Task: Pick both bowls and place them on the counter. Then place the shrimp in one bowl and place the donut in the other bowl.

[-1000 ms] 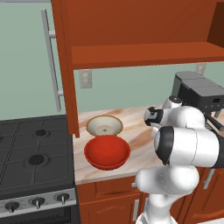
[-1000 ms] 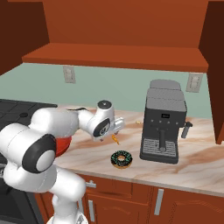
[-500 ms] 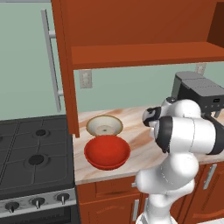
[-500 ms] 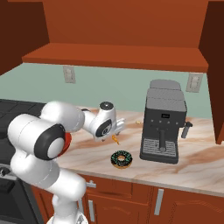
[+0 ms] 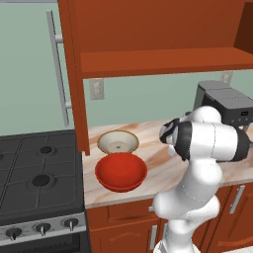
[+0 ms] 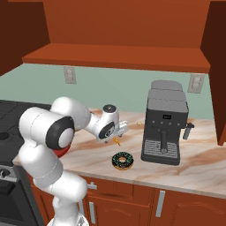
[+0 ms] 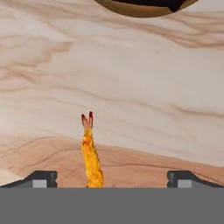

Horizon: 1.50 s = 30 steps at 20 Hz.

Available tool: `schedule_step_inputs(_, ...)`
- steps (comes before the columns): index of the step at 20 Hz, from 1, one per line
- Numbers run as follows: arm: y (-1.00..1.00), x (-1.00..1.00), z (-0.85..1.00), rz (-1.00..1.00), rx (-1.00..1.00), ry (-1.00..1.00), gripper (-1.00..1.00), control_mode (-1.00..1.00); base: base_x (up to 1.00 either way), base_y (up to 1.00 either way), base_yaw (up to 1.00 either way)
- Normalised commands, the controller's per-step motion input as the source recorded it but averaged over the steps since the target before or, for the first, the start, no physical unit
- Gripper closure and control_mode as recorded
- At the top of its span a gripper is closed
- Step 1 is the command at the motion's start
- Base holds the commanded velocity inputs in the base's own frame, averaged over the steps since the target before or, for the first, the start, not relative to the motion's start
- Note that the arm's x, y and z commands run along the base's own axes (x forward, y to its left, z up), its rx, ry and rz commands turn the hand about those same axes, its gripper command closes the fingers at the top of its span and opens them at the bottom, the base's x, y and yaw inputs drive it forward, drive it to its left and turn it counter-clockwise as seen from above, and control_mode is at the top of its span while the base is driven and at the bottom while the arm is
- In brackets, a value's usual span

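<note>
Shrimp (image 7: 91, 153) lies flat on the marbled counter (image 7: 131, 87), orange body with a red tail tip, seen in the hand view between the two dark fingertips (image 7: 41, 178), nearer the one on that view's left and touching neither. Gripper (image 7: 111, 179) jaws stand wide apart with nothing held; the shrimp sits in the gap at the lower edge of that view. From the right base view the gripper (image 6: 118, 133) hangs low over the counter (image 6: 194, 165), tilted down, with the small orange shrimp (image 6: 116, 141) just under and beside its tips. Donut (image 6: 122, 160), dark icing with coloured sprinkles, rests on the counter near the front edge, close to the shrimp but apart from it, and just left of the black coffee machine (image 6: 165, 122). Part of the donut's rim (image 7: 140, 6) shows at the top edge of the hand view. In the left base view the cream-beige bowl (image 5: 118, 142) and the red bowl (image 5: 121, 171) both sit on the counter (image 5: 158, 168) near the stove (image 5: 37, 175), the red one in front, their rims touching or nearly so; cannot tell which. Both bowls appear empty. A wall outlet (image 5: 96, 89) sits above the cream bowl, under the wooden shelf (image 5: 163, 62).
</note>
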Motion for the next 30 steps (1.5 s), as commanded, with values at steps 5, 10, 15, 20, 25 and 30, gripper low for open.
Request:
schedule_step_inputs(5, -0.03, 0.21, -0.08, 0.00, 0.00, 0.00, -1.00, -1.00, 0.00, 0.00, 0.00)
schedule_step_inputs(10, -0.01, 0.19, -0.07, -0.02, 0.00, 0.03, -1.00, -1.00, 0.00, 0.00, 0.00)
schedule_step_inputs(15, -0.01, 0.14, -0.16, -0.03, 0.00, 0.06, -1.00, -1.00, 0.00, 0.00, 0.00)
schedule_step_inputs(20, -0.01, 0.08, -0.19, -0.03, 0.00, 0.04, -1.00, -1.00, 0.00, 0.00, 0.00)
schedule_step_inputs(25, -0.03, 0.08, -0.16, -0.01, 0.00, 0.01, -1.00, -1.00, 0.00, 0.00, 0.00)
schedule_step_inputs(30, 0.00, 0.11, -0.10, 0.00, 0.00, 0.00, -1.00, -1.00, 0.00, 0.00, 0.00)
